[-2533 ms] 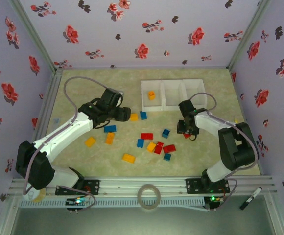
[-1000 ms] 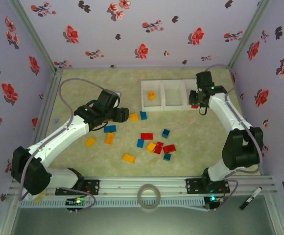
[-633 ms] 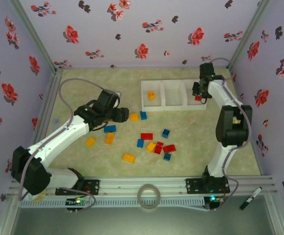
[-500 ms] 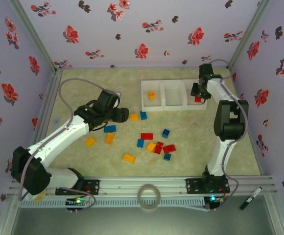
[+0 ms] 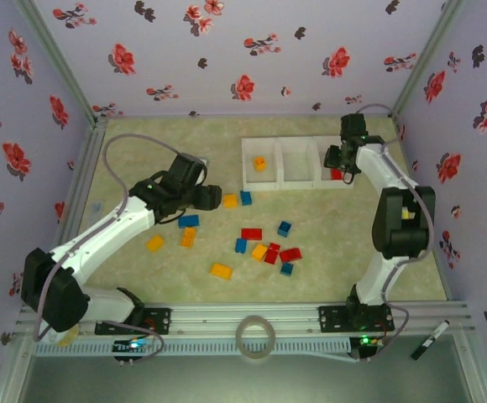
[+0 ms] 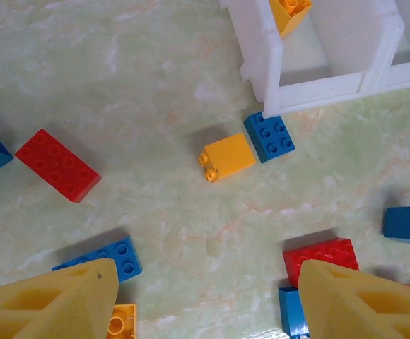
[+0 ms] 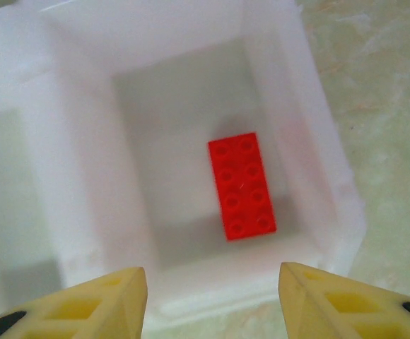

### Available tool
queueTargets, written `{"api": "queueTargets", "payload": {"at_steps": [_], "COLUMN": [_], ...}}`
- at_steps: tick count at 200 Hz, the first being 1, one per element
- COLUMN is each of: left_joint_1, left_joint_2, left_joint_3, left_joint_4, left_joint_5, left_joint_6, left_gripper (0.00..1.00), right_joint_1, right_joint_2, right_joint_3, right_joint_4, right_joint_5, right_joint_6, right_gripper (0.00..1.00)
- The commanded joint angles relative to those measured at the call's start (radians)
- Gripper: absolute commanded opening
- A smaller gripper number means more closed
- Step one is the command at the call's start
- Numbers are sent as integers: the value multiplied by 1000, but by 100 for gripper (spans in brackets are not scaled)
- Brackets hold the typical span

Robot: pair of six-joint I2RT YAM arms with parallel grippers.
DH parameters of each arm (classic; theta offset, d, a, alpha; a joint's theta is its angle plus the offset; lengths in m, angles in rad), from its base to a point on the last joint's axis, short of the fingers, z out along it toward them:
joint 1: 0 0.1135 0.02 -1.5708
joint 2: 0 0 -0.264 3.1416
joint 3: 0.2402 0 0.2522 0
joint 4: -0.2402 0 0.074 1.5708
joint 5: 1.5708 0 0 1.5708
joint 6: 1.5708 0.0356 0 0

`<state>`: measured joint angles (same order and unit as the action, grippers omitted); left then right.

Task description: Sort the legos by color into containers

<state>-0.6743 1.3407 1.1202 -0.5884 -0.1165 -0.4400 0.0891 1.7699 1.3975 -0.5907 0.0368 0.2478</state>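
Observation:
The white three-compartment tray (image 5: 295, 181) stands at the back of the table. A red lego (image 7: 241, 186) lies flat in its right compartment, with my open right gripper (image 7: 212, 296) hovering just above it, also seen from the top at the tray's right end (image 5: 337, 165). An orange lego (image 5: 259, 164) sits in the left compartment. My left gripper (image 6: 208, 296) is open and empty over the table left of the tray (image 5: 208, 197). Ahead of it lie an orange-yellow lego (image 6: 226, 157) and a blue square lego (image 6: 269, 137) touching the tray's corner. Several red, blue and orange legos (image 5: 264, 250) are scattered mid-table.
Flowered walls enclose the table on three sides. A tape roll (image 5: 255, 336) and a marker pen (image 5: 434, 339) lie by the front rail. A long red lego (image 6: 57, 164) and a blue lego (image 6: 106, 258) lie near my left fingers.
My right arm carried a red lego from the table up to the right compartment and let it go; it now lies inside. The left arm has barely moved.

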Motion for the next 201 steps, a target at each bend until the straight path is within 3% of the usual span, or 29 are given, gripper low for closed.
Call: {"api": "queueTargets", "payload": {"at_steps": [1,103,201], "left_joint_1": [-9,-11,-34], "left_joint_2": [26,210,457], "left_joint_3": [30,63,176], "left_joint_4": [-13,13,109], "left_joint_5": [-10,4,6], "left_joint_6": [-21,-92,-166], "left_gripper": [69,69,71], "right_joint_1": [61,354,425], "right_joint_2": [-99,-335,-372], "right_joint_3": [-73,-318,-450], "right_joint_4": [49,94,127], "right_joint_5": [2,18,10], "right_joint_6": [34,158,227], "right_gripper": [52,52,50]}}
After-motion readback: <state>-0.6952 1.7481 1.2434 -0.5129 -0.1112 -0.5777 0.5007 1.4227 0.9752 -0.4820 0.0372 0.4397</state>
